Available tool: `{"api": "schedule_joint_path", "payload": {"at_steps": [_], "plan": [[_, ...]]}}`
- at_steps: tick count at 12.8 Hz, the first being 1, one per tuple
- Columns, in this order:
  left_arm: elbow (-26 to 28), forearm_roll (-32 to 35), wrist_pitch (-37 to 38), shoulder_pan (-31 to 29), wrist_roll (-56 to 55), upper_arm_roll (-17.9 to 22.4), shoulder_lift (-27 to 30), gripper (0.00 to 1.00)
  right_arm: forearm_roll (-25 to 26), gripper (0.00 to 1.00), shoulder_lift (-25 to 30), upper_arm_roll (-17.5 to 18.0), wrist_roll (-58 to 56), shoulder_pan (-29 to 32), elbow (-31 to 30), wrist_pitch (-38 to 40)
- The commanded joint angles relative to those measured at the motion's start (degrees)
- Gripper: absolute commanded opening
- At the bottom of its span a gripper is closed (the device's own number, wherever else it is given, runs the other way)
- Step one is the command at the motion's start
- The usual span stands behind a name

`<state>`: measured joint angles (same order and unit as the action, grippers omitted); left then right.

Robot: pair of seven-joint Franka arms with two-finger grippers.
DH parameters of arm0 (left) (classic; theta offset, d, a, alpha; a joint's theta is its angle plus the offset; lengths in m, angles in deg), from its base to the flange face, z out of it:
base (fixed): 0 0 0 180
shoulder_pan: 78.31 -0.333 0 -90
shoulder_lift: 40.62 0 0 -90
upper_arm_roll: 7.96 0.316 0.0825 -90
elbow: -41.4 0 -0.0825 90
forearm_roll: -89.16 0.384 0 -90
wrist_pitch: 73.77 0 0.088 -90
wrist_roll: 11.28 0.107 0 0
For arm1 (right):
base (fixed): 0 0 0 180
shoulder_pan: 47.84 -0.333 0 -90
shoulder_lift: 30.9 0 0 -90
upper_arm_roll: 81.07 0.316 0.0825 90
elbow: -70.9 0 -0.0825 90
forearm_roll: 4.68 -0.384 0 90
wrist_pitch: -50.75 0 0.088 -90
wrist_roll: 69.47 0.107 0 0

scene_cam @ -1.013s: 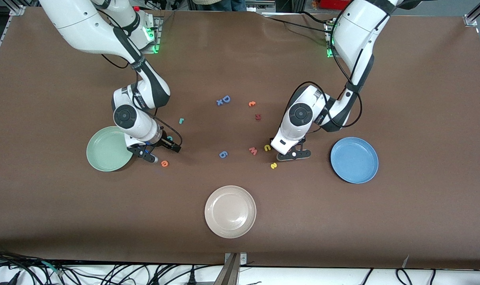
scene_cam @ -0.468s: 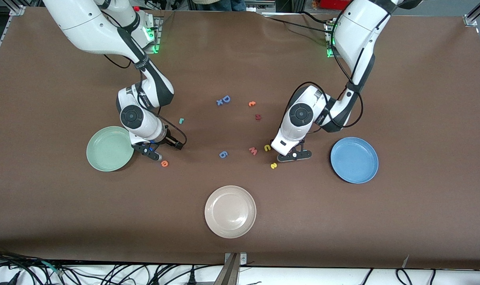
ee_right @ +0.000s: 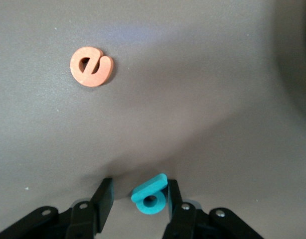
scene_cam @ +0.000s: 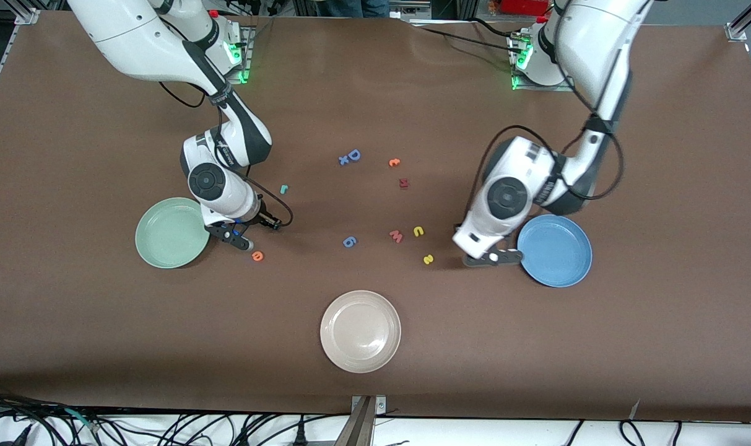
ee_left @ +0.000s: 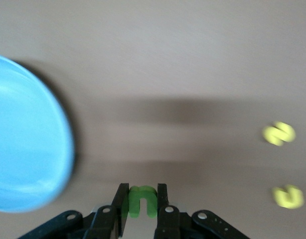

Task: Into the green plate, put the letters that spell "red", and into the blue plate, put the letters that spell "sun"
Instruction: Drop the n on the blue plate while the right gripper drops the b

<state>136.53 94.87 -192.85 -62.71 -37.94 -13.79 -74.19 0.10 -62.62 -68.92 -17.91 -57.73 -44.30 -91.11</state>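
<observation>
My left gripper (scene_cam: 494, 257) is shut on the olive-green "n" (ee_left: 141, 200) and hangs well above the table beside the rim of the blue plate (scene_cam: 558, 251), which also fills one edge of the left wrist view (ee_left: 23, 149). The yellow "u" (scene_cam: 418, 231) and yellow "s" (scene_cam: 428, 259) lie on the table toward the middle. My right gripper (scene_cam: 259, 234) is low beside the green plate (scene_cam: 164, 238). Its jaws stand round the teal "d" (ee_right: 151, 195): one finger touches it, the other is apart. The orange "e" (scene_cam: 257, 255) lies close by, the teal "r" (scene_cam: 283, 189) farther off.
A beige-white plate (scene_cam: 360, 331) sits near the front edge. In the middle lie a big blue "D" (scene_cam: 353, 155), a small orange letter (scene_cam: 394, 162), a dark red letter (scene_cam: 403, 183), a pink "w" (scene_cam: 396, 236) and a blue "6" (scene_cam: 349, 241).
My left gripper shut on the "n" and carried it from beside the yellow letters toward the blue plate. My right gripper's jaws narrowed round the "d".
</observation>
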Motion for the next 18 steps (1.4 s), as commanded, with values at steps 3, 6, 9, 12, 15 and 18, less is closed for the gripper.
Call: {"api": "schedule_joint_path", "payload": {"at_steps": [3,6,9,12,15,18], "plan": [[0.58,3.43,0.61,-11.09,15.83,-0.84,-0.17,0.06,1.11,0.33,-0.45,-0.02,1.17,0.21,-0.37,1.15],[0.84,3.52,-0.79,-13.31,19.28,-0.76,-1.75,0.09,1.2,0.15,-0.53,-0.02,1.0,0.3,-0.37,1.15],[2.95,3.43,-4.92,-16.56,22.87,-0.93,-3.07,0.19,1.2,0.07,-0.27,-0.02,0.56,0.56,-0.2,1.23],[3.13,3.26,-5.11,-16.65,23.06,-1.02,-3.34,1.0,1.2,0.05,1.57,-0.02,-0.58,1.7,1.91,7.01],[2.96,2.47,-3.89,-16.04,22.27,-1.72,-2.55,1.0,0.94,0.05,3.94,0.06,-4.26,3.63,3.49,12.11],[2.34,2.47,-2.65,-15.86,15.01,-7.86,-1.23,1.0,0.76,0.05,7.01,0.06,-11.02,6.79,4.2,17.57]]}}
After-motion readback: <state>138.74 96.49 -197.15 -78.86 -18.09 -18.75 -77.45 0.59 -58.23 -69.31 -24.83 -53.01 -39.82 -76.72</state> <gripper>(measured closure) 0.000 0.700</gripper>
